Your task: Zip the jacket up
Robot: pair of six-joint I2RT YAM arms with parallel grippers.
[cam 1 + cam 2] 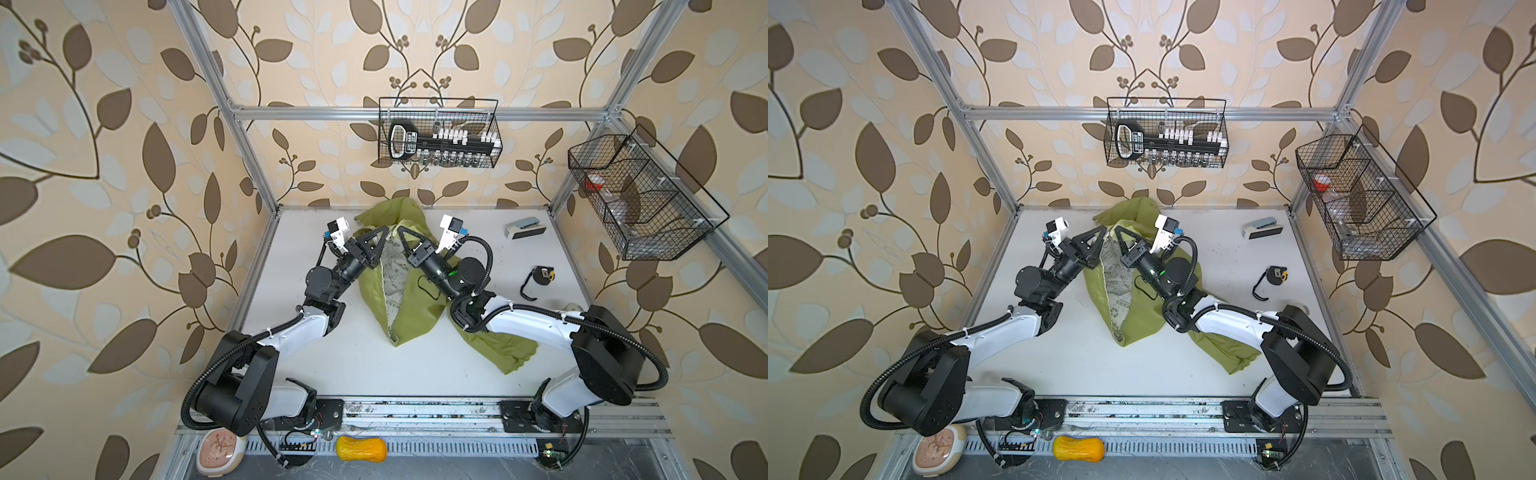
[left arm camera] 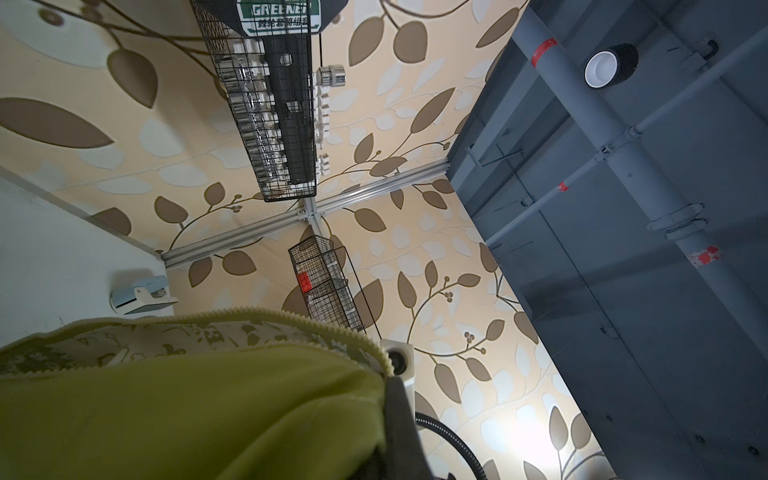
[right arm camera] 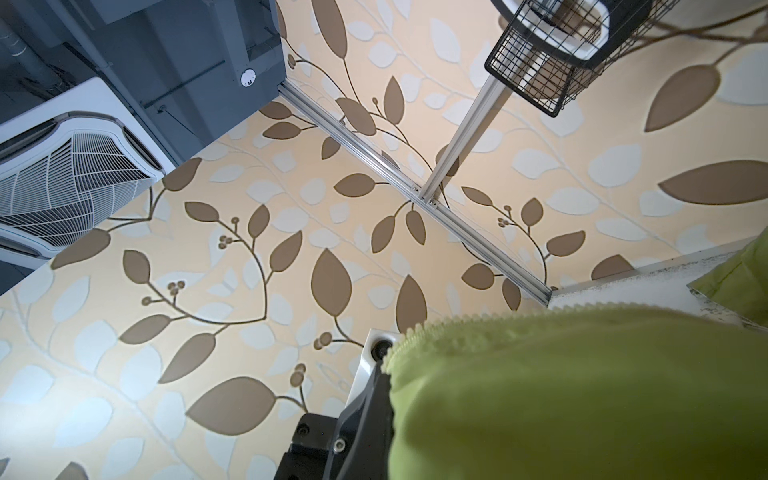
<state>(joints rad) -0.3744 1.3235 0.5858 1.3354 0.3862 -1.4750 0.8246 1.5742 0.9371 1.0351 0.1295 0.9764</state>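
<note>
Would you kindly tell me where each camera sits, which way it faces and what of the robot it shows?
Both top views: overhead, looking down on the table; both arms show, left fingers and right fingers holding the jacket.
Left wrist: on the left arm, looking up past the jacket to the wire basket and ceiling; left fingers partly show.
Right wrist: on the right arm, looking up at wallpaper; right fingers partly show.
Shared: both wrist views show the zipper edge.
</note>
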